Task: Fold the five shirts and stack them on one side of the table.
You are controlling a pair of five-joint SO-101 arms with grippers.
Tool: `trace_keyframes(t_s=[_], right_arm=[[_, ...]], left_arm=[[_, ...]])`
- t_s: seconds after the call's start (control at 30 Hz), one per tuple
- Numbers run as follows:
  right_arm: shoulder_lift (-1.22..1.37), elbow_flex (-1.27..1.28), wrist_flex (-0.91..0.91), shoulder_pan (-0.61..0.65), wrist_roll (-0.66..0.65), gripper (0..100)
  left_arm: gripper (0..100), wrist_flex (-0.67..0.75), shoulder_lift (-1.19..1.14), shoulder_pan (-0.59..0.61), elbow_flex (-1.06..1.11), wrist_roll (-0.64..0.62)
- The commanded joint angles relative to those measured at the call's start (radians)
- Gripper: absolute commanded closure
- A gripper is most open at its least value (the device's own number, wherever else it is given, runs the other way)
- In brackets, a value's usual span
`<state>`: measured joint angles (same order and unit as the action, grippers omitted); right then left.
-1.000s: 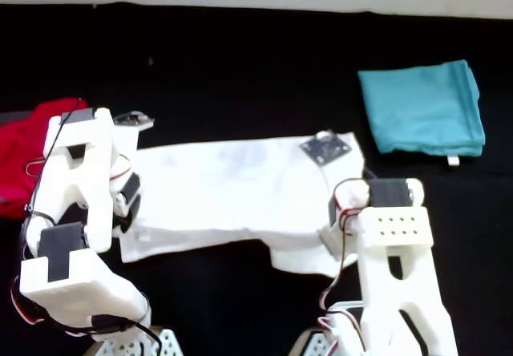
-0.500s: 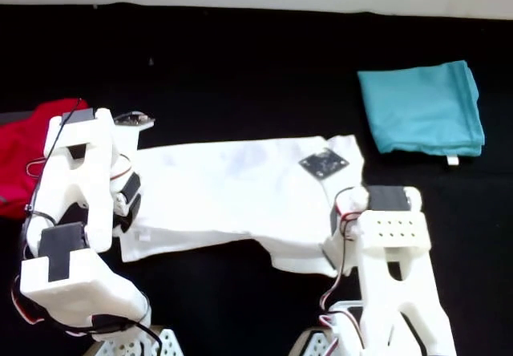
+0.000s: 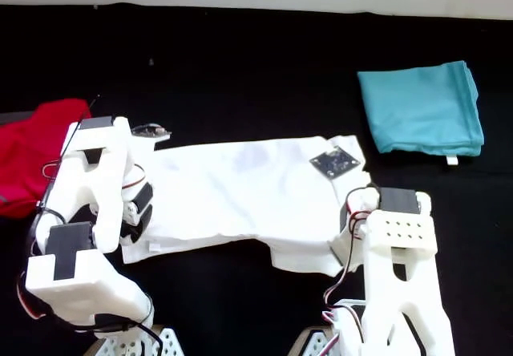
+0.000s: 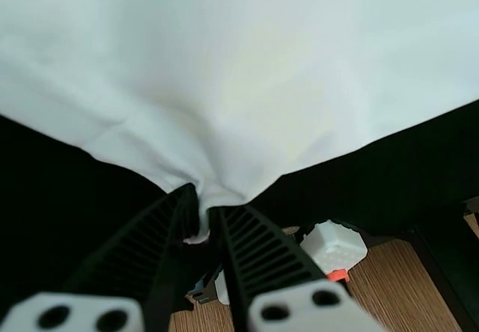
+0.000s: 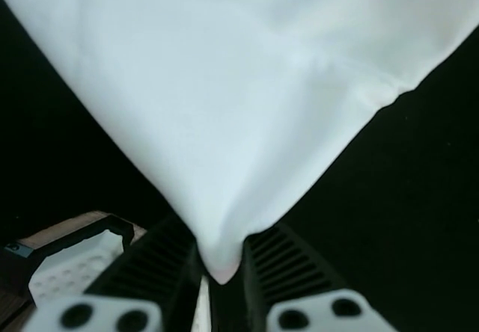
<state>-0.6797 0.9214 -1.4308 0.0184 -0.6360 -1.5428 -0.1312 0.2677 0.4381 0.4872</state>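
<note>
Left fingers pinch the white shirt at its near left edge; right fingers pinch its near right corner. It lies spread on the black worktop, between a red shirt and a folded teal shirt.

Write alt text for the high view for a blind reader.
A white cloth shirt lies spread across a black table, with a white robot arm over one near corner and a second arm over the other. A folded teal shirt sits far right; a crumpled red shirt lies far left.
</note>
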Motion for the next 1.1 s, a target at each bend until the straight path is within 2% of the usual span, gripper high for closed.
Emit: trace_keyframes(t_s=[0.0,0.1,0.17,0.3,0.5,0.6,0.67,0.73,0.8,0.83,0.87,0.97,1.07], right_arm=[[-0.027,0.001,0.004,-0.013,-0.011,99.1],[-0.028,0.001,-0.002,-0.015,-0.008,95.3],[-0.028,-0.008,-0.042,-0.012,-0.006,88.6],[-0.03,-0.076,-0.099,-0.01,-0.012,76.7],[-0.028,-0.297,-0.17,-0.01,-0.006,77.6],[-0.016,-0.403,-0.124,-0.01,0.009,77.6],[-0.015,-0.429,-0.042,-0.01,0.069,78.4],[0.01,-0.429,0.036,0.012,0.114,84.3],[0.081,-0.429,0.079,0.054,0.129,95.3],[0.124,-0.43,0.096,0.079,0.13,99.8],[0.176,-0.435,0.113,0.099,0.133,98.8],[0.332,-0.44,0.182,0.127,0.18,98.1],[0.467,-0.44,0.302,0.122,0.19,98.5]], left_arm=[[99,-0.005,0.048,-0.012,0.002,0.009],[99,-0.006,0.056,-0.01,0.001,0.009],[97,-0.035,0.056,-0.005,-0.007,0.009],[83,-0.115,0.056,0.039,-0.077,0.009],[82,-0.206,0.056,0.113,-0.366,0.009],[82,-0.212,0.056,0.108,-0.512,0.008],[82,-0.21,0.045,0.09,-0.579,0.005],[85,-0.176,0.036,0.051,-0.596,0.0],[98,-0.135,-0.001,-0.002,-0.593,-0.057],[100,-0.118,-0.035,-0.025,-0.593,-0.091],[97,-0.104,-0.074,-0.048,-0.591,-0.114],[99,-0.074,-0.214,-0.101,-0.598,-0.124],[99,-0.04,-0.346,-0.102,-0.599,-0.124]])
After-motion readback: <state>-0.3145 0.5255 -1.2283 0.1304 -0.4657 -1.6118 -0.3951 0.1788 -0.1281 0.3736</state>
